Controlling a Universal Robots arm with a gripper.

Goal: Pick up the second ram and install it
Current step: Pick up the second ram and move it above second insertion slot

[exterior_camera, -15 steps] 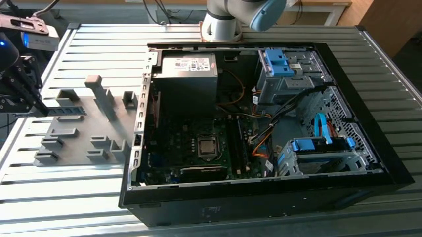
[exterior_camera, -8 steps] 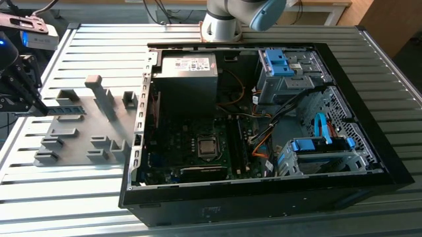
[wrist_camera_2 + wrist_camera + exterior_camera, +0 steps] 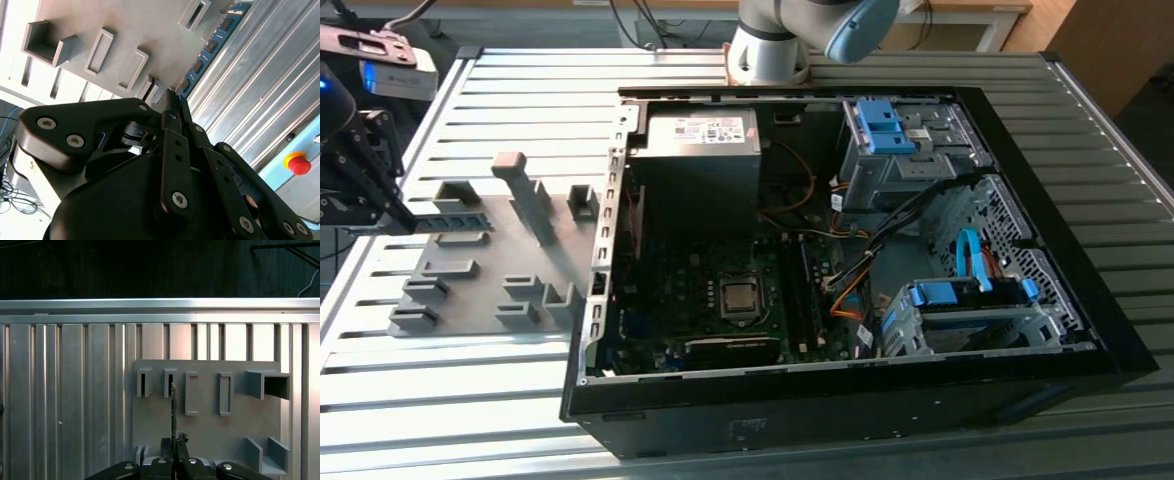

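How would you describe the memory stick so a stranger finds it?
On the exterior view's left, beside the open computer case, lies a grey holder. At its edge the end effector grips the memory stick: thin, blue, chip-lined among plain grey blocks.

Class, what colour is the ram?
The ram is blue with dark chips, clearest in the second wrist view.

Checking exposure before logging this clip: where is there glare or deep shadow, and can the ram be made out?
Exterior view: glare whitens the table by the grey fixture; the computer case interior is dim. Second wrist view: bright streaks on the table, yet the ram shows blue. First wrist view: dark background, bright table edge.
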